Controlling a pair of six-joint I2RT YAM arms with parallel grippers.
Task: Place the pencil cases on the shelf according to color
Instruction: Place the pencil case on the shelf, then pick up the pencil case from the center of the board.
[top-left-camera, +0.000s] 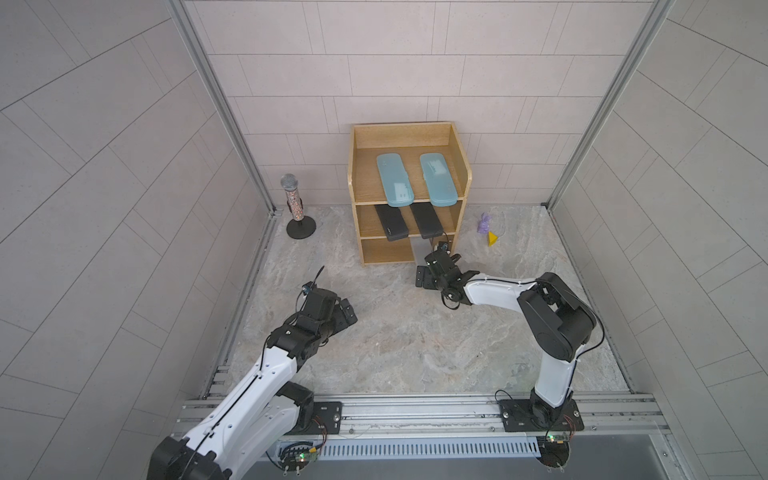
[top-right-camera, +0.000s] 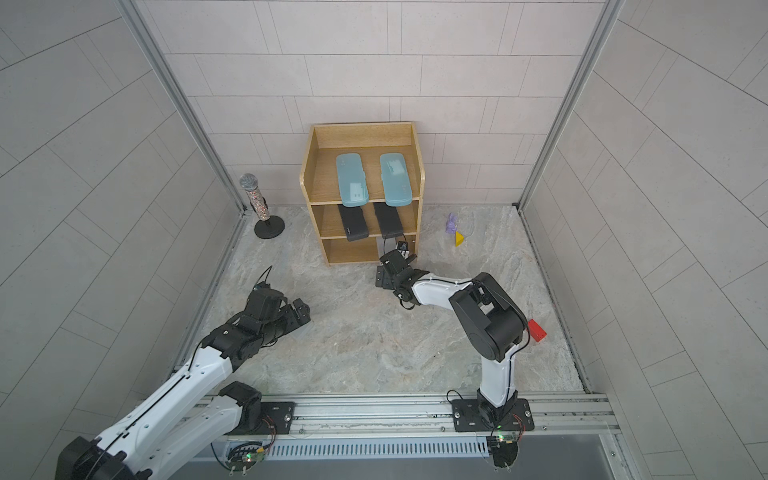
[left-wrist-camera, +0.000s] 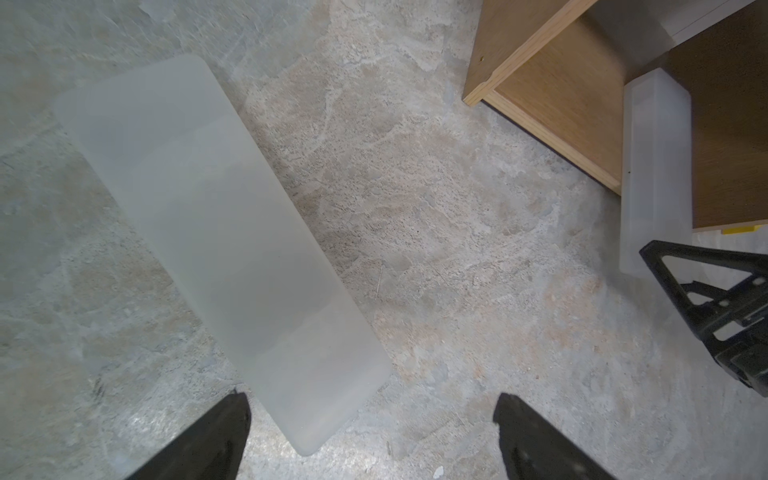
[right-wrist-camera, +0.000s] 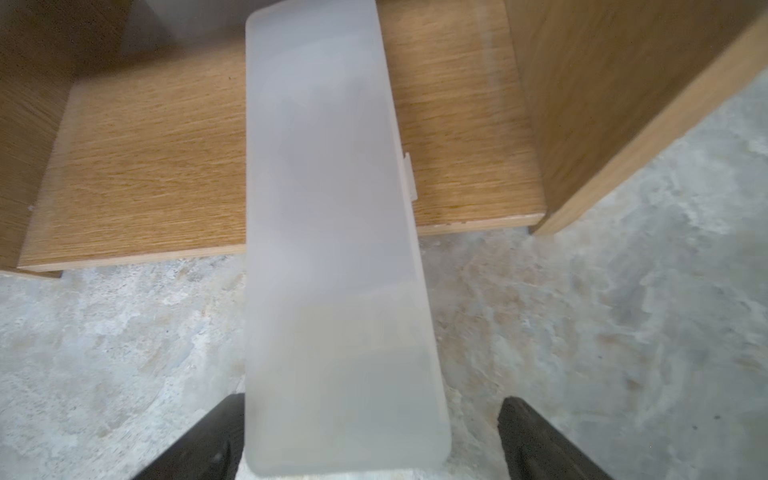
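Observation:
The oak shelf stands at the back wall. Two light-blue pencil cases lie on its top tier and two black ones on the middle tier. A frosted case rests with its far end on the bottom tier and its near end on the floor. My right gripper stands open around that near end, with a gap on one side. On the floor lies another frosted case. My left gripper is open over its near end.
A glittery microphone on a round stand is left of the shelf. A purple figure and a yellow wedge lie to its right. A red block sits behind the right arm. Tiled walls close in three sides.

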